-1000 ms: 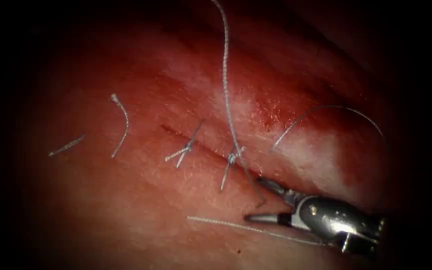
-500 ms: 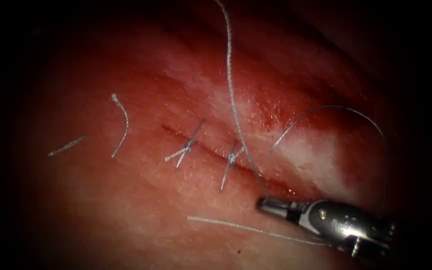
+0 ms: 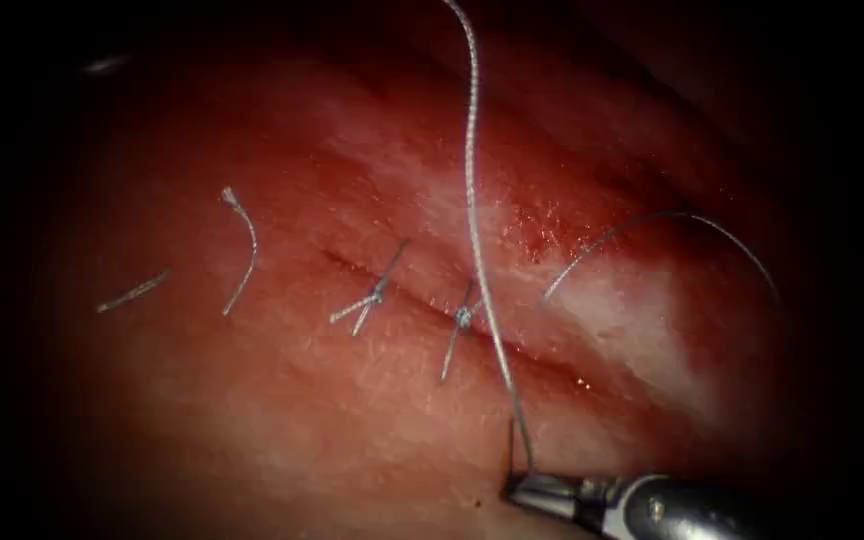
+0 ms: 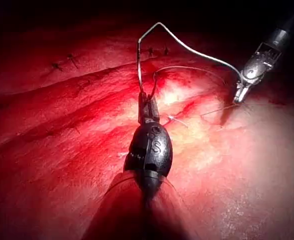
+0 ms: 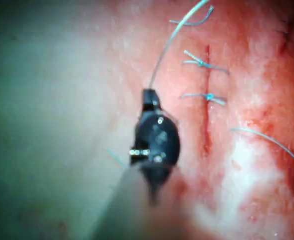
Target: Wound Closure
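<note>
Right tool (image 3: 524, 490): jaws pressed together, pinching the thread (image 3: 472, 200) at the very tips; well below the cut (image 3: 422, 305), on the near side of the tissue (image 3: 282, 400).
Thread to right tool: rises from the tips in a short dark kink, then runs up in a long, nearly straight line, crossing the cut just right of the second stitch (image 3: 464, 315).
Left tool (image 4: 147, 107): jaws clamped on the same thread, seen from the left wrist; from there climbs, arches over and drops to the right tool's tips.
Needle: place cannot be told.
Loose arc of thread (image 3: 672, 214): lies on the tissue right of the cut, apart from both tools.
First stitch (image 3: 377, 295): knotted across the cut, left of the second.
Cut ends (image 3: 242, 250): two, left of the cut, well apart from the tools.
Against a second ago: jaws then spread beside the right end of the cut; shut half a second ago; now lower and farther from the cut, with the thread pulled straighter.
</note>
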Tool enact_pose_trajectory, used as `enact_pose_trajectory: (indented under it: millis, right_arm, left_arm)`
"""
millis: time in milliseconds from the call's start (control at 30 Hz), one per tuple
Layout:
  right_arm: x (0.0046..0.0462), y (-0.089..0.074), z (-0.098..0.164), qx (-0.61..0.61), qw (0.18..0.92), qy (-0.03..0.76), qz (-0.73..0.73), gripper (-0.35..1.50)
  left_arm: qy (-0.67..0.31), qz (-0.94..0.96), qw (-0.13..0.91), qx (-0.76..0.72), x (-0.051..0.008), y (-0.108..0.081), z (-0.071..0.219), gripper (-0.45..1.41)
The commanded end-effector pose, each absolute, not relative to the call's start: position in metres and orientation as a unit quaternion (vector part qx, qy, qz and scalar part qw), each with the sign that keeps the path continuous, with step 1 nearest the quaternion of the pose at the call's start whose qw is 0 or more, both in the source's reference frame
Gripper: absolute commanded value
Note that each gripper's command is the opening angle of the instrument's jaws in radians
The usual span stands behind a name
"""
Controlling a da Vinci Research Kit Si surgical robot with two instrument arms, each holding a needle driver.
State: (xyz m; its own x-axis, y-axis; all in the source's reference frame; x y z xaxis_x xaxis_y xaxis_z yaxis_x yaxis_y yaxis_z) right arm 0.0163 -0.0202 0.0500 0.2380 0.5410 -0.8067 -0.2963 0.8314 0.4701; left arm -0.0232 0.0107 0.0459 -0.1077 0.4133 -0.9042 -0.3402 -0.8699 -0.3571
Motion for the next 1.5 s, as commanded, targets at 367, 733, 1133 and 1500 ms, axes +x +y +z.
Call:
enact_pose_trajectory:
  millis: [367, 733, 1133, 1500]
  right_arm:
    - [0.0219, -0.025, 0.043, 0.142, 0.769, 0.573, 0.245, -0.35]
    - [0.0238, -0.026, 0.038, 0.149, 0.765, 0.583, 0.231, -0.35]
    - [0.0217, -0.024, 0.039, 0.109, 0.774, 0.573, 0.245, 1.35]
    - [0.0157, -0.019, 0.049, 0.056, 0.792, 0.556, 0.245, 1.26]
  left_arm:
    - [-0.030, 0.744, 0.251, -0.618, -0.0236, 0.010, 0.047, -0.45]
    - [-0.029, 0.746, 0.251, -0.617, -0.0239, 0.010, 0.047, -0.45]
    - [-0.028, 0.746, 0.250, -0.617, -0.0238, 0.010, 0.048, -0.45]
    - [-0.025, 0.747, 0.248, -0.617, -0.0238, 0.011, 0.049, -0.45]
